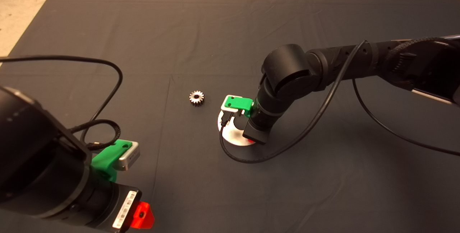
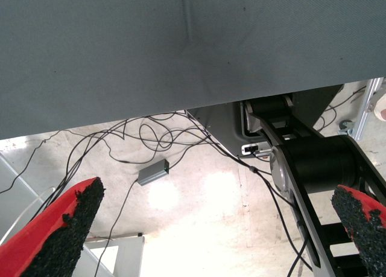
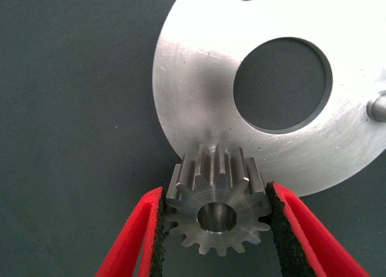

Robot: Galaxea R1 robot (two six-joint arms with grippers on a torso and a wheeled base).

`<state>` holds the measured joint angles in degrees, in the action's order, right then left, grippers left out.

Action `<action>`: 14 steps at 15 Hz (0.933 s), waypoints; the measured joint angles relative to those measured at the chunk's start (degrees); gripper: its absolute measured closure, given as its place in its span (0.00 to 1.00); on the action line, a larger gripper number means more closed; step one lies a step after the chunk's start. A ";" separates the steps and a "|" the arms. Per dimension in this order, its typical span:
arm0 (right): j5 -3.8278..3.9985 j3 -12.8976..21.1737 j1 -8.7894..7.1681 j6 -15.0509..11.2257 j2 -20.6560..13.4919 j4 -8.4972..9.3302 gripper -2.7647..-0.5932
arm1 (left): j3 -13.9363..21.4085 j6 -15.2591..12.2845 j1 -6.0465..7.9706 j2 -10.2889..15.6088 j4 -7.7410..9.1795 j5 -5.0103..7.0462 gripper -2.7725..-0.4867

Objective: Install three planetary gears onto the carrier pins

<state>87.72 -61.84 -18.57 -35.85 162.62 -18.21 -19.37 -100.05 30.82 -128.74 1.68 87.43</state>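
1 gear (image 3: 216,212) in right claw (image 3: 214,229) overlaps disc (image 3: 199,78) edge.

Two planetary gears are counted: one gear (image 1: 196,98) lying on the mat (image 1: 230,28) and one gripped gear (image 3: 218,207). One round disc (image 3: 199,78) is seen, with two carrier pins (image 3: 378,106) visible.

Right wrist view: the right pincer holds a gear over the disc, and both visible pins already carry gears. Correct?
Not quite. The right pincer does hold a gear at the disc edge, but the right wrist view shows both visible pins bare; neither carries a gear.
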 joint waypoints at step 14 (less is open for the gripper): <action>-0.01 0.00 0.02 0.00 -0.18 0.00 0.79 | 0.00 0.02 0.00 -0.02 0.00 0.02 0.01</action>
<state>87.71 -61.84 -18.54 -35.85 162.44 -18.21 -19.37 -100.02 30.82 -128.77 1.68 87.46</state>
